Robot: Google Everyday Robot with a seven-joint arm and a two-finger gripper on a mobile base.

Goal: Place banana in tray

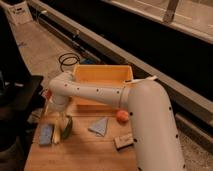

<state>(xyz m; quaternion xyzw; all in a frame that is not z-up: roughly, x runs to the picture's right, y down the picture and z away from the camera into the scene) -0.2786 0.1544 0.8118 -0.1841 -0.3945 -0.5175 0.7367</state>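
The claw (62,119) hangs wide open and empty just above the banana (57,135), which lies on the counter (85,150) between sponge (46,134) and vegetable (68,128), so gripping, lifting and carrying it to the tray (100,74) are all left to do.

the scene is dim and warm-toned, with a soft light from above that whitens the top of the arm (145,107) and makes the yellow-orange tray (102,75) glow, while the band behind it sinks to near black. the wooden table (95,150) carries only faint, soft-edged shadows, the deepest under the arm at the left, where the gripper (62,121) hangs with fingers apart just above the banana (56,134). colours look muted and brownish throughout.
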